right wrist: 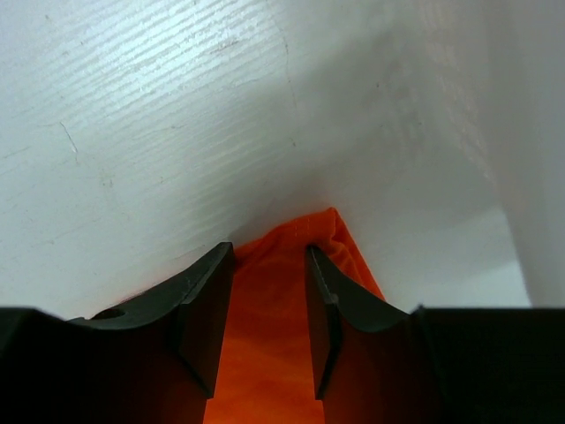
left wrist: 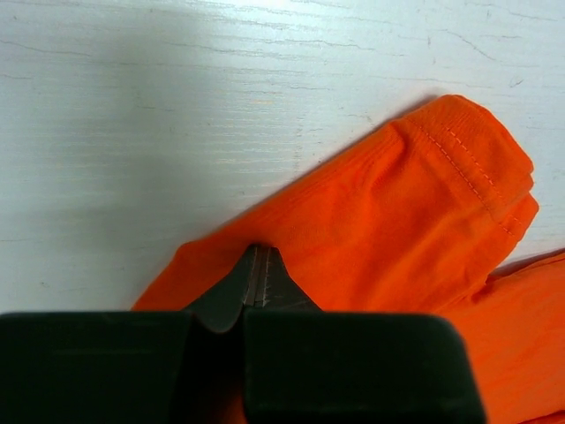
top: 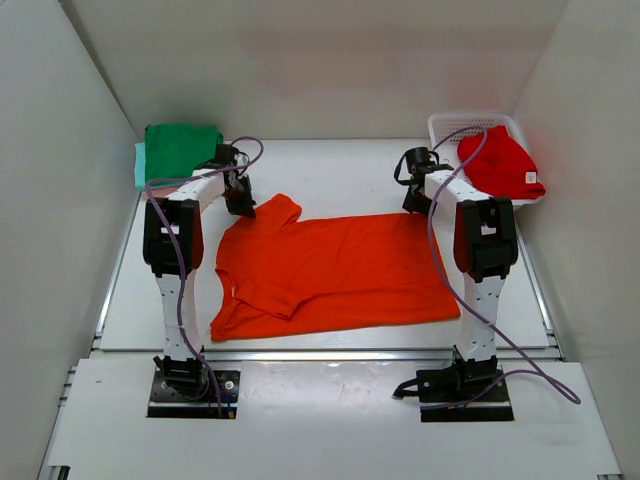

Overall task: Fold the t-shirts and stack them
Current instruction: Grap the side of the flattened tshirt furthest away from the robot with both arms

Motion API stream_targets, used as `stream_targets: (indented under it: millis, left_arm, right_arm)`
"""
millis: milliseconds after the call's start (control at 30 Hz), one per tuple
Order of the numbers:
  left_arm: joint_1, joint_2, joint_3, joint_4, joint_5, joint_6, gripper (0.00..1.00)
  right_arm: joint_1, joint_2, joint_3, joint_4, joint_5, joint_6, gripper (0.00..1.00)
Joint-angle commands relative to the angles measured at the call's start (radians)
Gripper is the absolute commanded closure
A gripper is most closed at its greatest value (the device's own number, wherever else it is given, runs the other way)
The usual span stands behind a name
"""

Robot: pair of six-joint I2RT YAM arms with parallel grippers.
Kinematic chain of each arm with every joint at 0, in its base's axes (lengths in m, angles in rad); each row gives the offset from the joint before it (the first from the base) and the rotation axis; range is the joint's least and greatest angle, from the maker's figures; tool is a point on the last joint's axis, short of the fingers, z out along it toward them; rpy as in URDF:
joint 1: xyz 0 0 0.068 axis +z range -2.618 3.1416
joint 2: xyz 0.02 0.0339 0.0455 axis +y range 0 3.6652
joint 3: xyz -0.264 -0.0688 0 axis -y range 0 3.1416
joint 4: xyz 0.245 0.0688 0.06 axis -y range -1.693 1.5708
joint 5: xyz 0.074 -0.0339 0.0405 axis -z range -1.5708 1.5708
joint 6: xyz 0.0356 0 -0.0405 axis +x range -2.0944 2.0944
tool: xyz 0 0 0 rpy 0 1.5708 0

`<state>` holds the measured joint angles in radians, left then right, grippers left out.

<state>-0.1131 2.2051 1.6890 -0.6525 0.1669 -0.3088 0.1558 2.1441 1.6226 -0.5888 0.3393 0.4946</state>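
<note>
left gripper [left wrist: 258, 279] clenched on orange shirt [top: 330, 265] sleeve | right gripper [right wrist: 269, 265] parted, hem corner between jaws | likely far-edge fold grip

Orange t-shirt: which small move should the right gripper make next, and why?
Probably close the right gripper on the far hem corner of the orange t-shirt. Its fingers stand open with that corner between them, while the left gripper looks shut on cloth by the sleeve. Then both arms could lift the far edge together.
</note>
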Motion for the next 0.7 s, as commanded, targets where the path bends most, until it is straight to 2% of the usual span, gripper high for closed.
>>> stream_targets:
  millis: [0, 167, 233, 333, 667]
  left_arm:
    - [0.010, -0.050, 0.009, 0.020, 0.031, -0.012, 1.00]
    - [0.029, -0.058, 0.011, 0.022, 0.033, -0.013, 1.00]
    - [0.033, -0.067, 0.012, 0.025, 0.037, -0.018, 1.00]
    - [0.035, -0.074, 0.005, 0.025, 0.048, -0.015, 1.00]
    - [0.055, -0.154, -0.043, 0.053, 0.134, -0.029, 1.00]
  right_arm:
    - [-0.004, -0.003, -0.010, -0.002, -0.017, 0.010, 0.65]
    - [-0.001, 0.045, 0.028, -0.040, -0.051, 0.001, 0.61]
    - [-0.010, 0.068, 0.052, -0.063, -0.060, -0.002, 0.63]
    - [-0.004, 0.091, 0.086, -0.086, -0.059, -0.013, 0.98]
    - [0.008, 0.082, 0.181, -0.075, -0.037, -0.070, 1.00]
